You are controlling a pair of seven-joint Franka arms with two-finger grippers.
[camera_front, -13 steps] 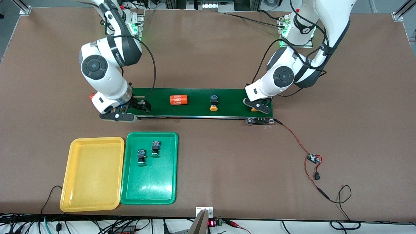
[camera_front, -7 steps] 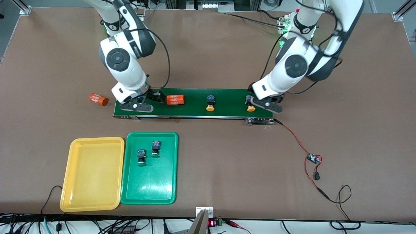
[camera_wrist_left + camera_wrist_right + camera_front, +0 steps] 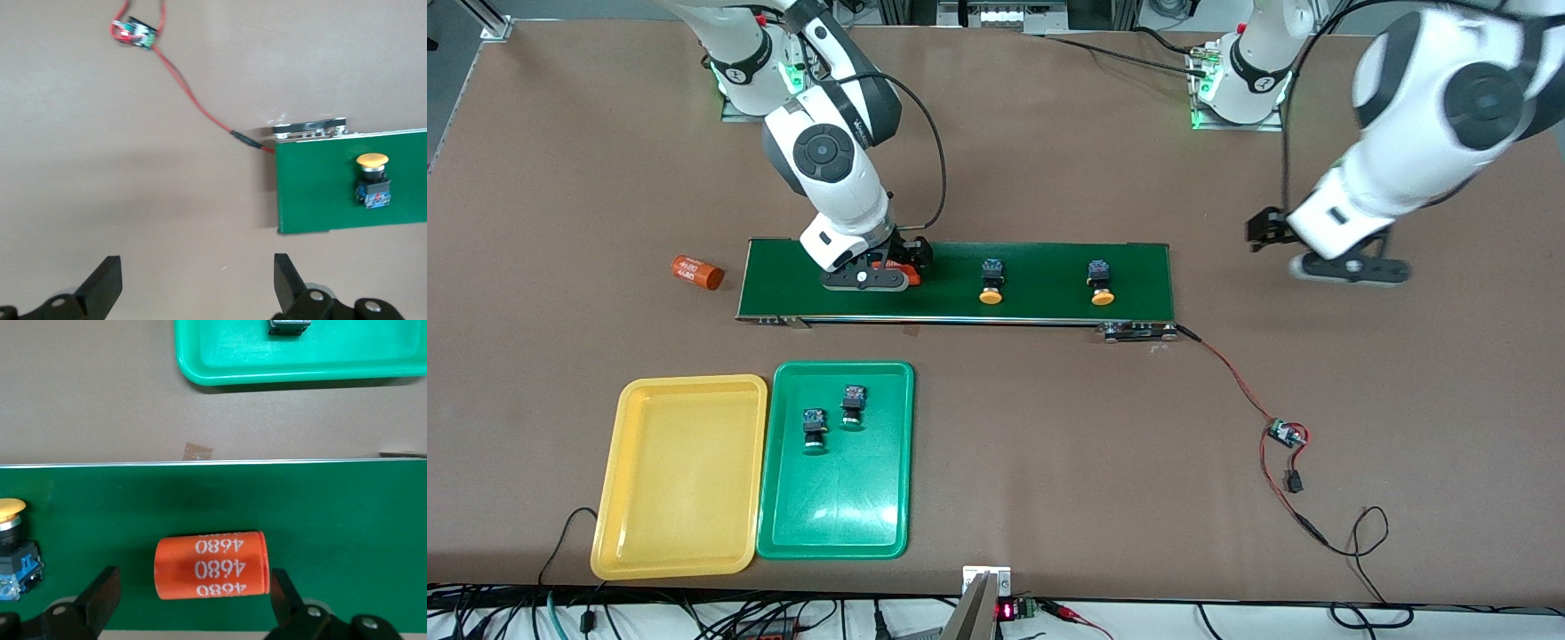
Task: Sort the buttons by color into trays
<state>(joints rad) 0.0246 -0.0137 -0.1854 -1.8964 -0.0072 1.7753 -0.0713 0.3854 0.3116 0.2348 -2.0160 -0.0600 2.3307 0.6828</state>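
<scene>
Two yellow-capped buttons [image 3: 991, 280] [image 3: 1100, 283] lie on the dark-green belt [image 3: 1040, 298]. One of them, the yellow-capped button [image 3: 372, 179], shows near the belt's end in the left wrist view. Two green-capped buttons [image 3: 814, 428] [image 3: 853, 404] lie in the green tray [image 3: 836, 524]. The yellow tray [image 3: 680, 476] beside it holds nothing. My right gripper [image 3: 885, 265] [image 3: 193, 600] hangs open low over the belt, its fingers either side of an orange printed cylinder [image 3: 211, 564]. My left gripper [image 3: 1316, 253] [image 3: 198, 283] is open over bare table past the belt's end.
A second orange cylinder [image 3: 696, 272] lies on the table off the belt at the right arm's end. A red wire runs from the belt to a small circuit board [image 3: 1288, 434] [image 3: 135, 33]. Cables trail along the table's edge nearest the camera.
My left gripper opened, left a yellow-capped button on the belt and swung off past the belt's end. My right gripper moved along the belt to the orange cylinder. The belt's objects shifted slightly.
</scene>
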